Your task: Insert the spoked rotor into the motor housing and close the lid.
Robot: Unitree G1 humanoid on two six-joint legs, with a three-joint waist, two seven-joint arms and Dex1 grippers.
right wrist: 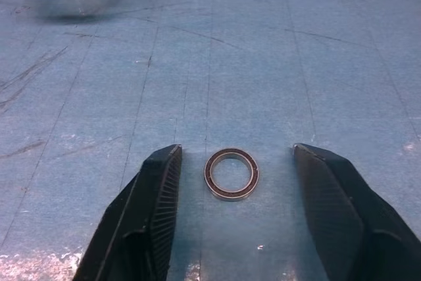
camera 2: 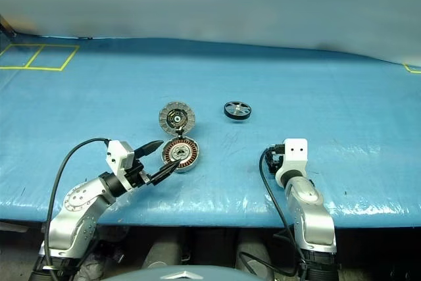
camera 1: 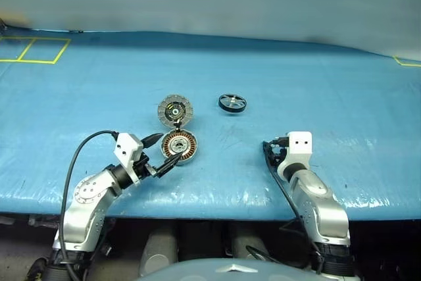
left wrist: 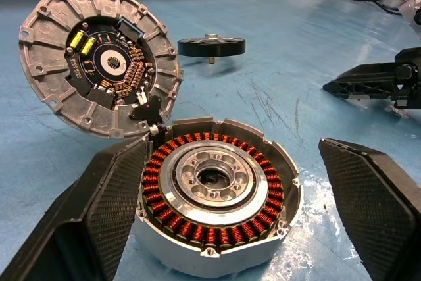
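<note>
The motor housing (camera 1: 179,146), silver with copper windings (left wrist: 210,235), lies open on the blue table. Its lid (camera 1: 175,110) stands swung back on the hinge just behind it, inner face with a circuit board (left wrist: 99,64) showing. The spoked rotor (camera 1: 232,102) sits raised off the table, shaft down, behind and to the right of the housing. My left gripper (camera 1: 164,151) is open, one finger (left wrist: 105,195) on each side of the housing. My right gripper (right wrist: 235,151) is open low over the table, right of the housing. A small metal ring (right wrist: 230,196) lies between its fingers, touching neither.
Blue sheeting covers the table (camera 1: 296,83), and its front edge (camera 1: 210,210) runs just below both arms. Yellow tape squares (camera 1: 33,51) mark the back left corner. A black cable (camera 1: 75,162) loops from the left wrist.
</note>
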